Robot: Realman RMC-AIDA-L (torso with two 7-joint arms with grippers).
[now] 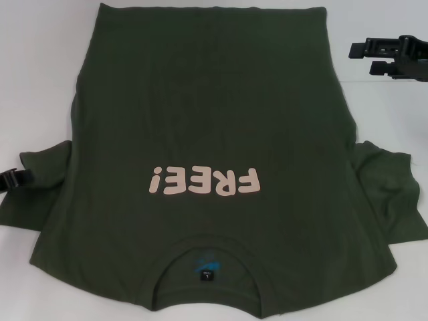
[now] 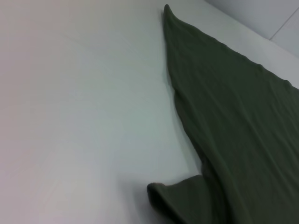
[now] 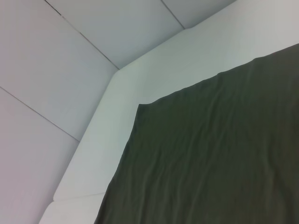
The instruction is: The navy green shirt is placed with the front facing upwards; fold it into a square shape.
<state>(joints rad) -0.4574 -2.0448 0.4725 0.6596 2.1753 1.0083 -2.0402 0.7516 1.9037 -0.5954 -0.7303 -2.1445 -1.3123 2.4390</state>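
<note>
Dark olive-green short-sleeved cotton shirt (image 1: 214,120) with pale pink "FREE!" lettering (image 1: 204,180) is lying flat, front up, on the white table (image 1: 33,80), collar and small black neck label (image 1: 206,275) nearest the robot. Left gripper (image 1: 12,179) is sitting at the left edge, touching the bunched left sleeve; it is nearly closed. Right gripper (image 1: 384,57) is hovering off the shirt's far right side, beyond the hem corner, fingers looking parted, grasping nothing.
</note>
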